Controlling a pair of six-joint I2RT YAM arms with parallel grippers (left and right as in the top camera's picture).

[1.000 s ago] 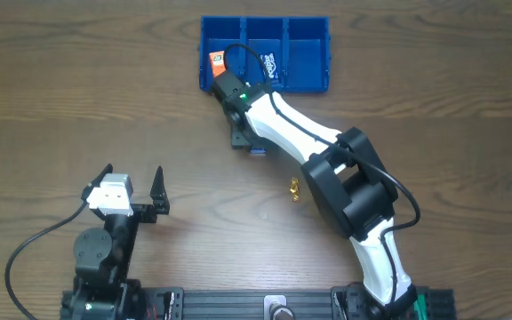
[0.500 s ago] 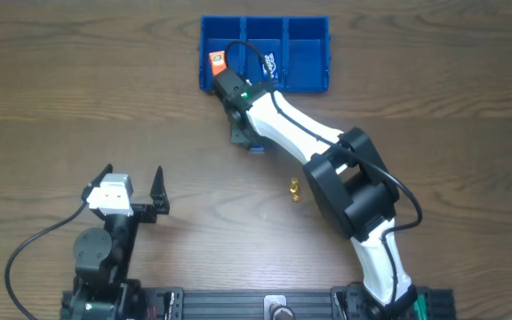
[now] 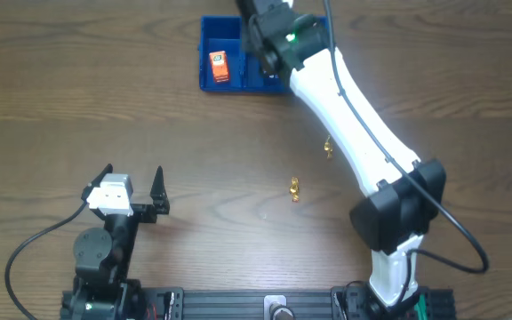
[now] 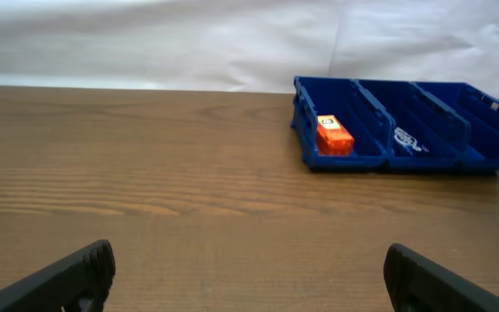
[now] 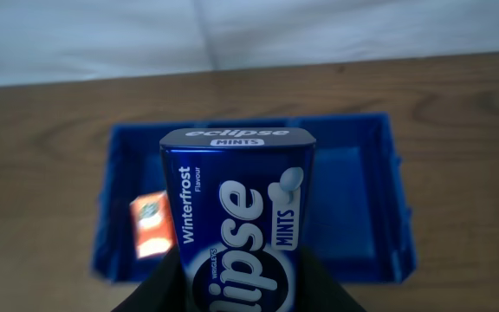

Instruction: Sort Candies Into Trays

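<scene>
Upper middle of the top view: the right gripper (image 3: 260, 31) hangs over the blue three-compartment tray (image 3: 210, 84), with its white arm stretched up the frame from the lower right.
Right jaws: clamped on a blue mint tin (image 5: 239, 217), which is gripped by its lower end and held upright.
Tin label: large white lettering on dark blue, with a white mint pictured beside it. The cap carries a smaller line of white print.
Tin's place: lifted above the tray, over the middle compartment.
Left compartment: an orange candy box (image 3: 220, 66) lies flat, with a small green-and-white mark on its face.
Middle compartment: a blue-and-white wrapper (image 4: 408, 139), its print too small to read.
Centre of the wooden table (image 3: 78, 98): a gold-wrapped candy (image 3: 294, 188), and a second gold-wrapped candy (image 3: 328, 148) up and to the right, beside the arm. Both are well apart from the tray.
Lower left: the left gripper (image 3: 133, 173) has its jaws spread wide and holds nothing, far from the tray.
</scene>
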